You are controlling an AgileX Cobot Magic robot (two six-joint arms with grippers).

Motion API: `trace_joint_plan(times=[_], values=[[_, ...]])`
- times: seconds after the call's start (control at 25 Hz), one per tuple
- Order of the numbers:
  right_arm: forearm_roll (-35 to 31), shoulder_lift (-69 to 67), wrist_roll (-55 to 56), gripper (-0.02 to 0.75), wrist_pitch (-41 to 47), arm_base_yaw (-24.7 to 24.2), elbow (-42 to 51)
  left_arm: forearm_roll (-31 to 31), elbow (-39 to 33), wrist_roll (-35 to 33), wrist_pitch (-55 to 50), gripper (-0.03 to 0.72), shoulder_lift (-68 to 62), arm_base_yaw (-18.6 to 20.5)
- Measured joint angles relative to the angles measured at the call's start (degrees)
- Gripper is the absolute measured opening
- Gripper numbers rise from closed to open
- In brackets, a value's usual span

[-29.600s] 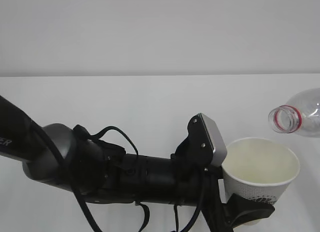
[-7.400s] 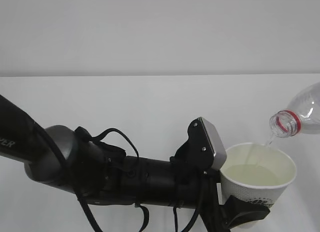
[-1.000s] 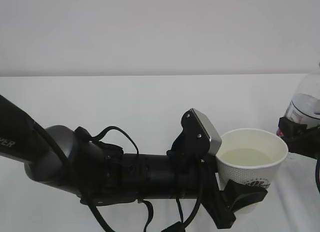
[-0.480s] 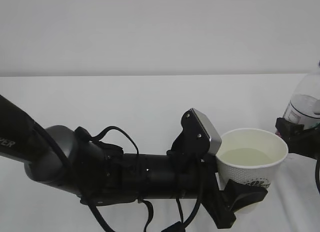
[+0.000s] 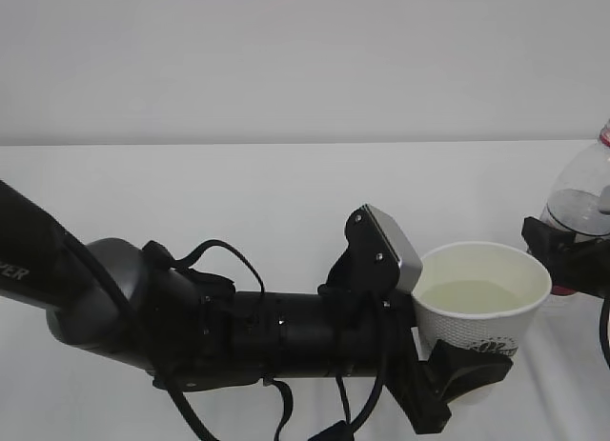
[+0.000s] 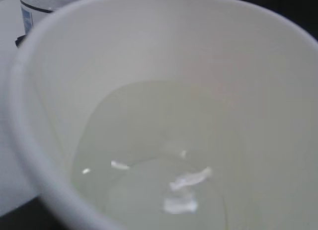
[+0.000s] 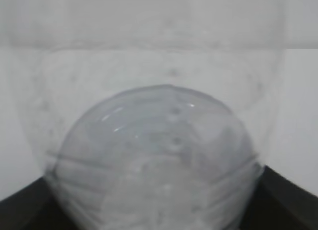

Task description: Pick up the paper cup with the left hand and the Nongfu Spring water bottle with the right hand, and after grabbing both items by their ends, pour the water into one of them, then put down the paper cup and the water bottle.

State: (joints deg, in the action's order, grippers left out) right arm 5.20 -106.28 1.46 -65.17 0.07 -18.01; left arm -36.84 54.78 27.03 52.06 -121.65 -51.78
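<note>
Two items are observed on the white table (image 5: 238,189), well to the right of the scene. The paper cup (image 5: 481,303) is held upright by the left gripper (image 5: 457,379) — the black jaws are clamped on its lower wall, beneath the dark logo. Water (image 6: 149,185) is seen in the cup, pale and roughly half-way up. The water bottle (image 5: 583,198) is stood upright at the right edge, just beside the cup, its red neck ring barely in view. The right gripper (image 5: 562,255) is placed around the bottle's lower body; whether its jaws are pressing or parted cannot be told.
</note>
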Motion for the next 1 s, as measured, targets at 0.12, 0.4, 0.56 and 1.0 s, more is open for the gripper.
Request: trace_joint_plan(times=[0.12, 0.4, 0.56, 1.0], values=[[0.5, 0.0, 0.2, 0.608, 0.0, 0.0, 0.0, 0.0, 0.0, 0.0, 0.0, 0.495, 0.0, 0.0], [0.9, 0.0, 0.3, 0.609, -0.5, 0.0, 2.5, 0.0, 0.0, 0.0, 0.0, 0.495, 0.0, 0.0], [1.0, 0.1, 0.5, 0.609, -0.5, 0.0, 6.0, 0.0, 0.0, 0.0, 0.0, 0.495, 0.0, 0.0], [1.2, 11.8, 3.1, 0.609, -0.5, 0.0, 13.4, 0.0, 0.0, 0.0, 0.0, 0.495, 0.0, 0.0]])
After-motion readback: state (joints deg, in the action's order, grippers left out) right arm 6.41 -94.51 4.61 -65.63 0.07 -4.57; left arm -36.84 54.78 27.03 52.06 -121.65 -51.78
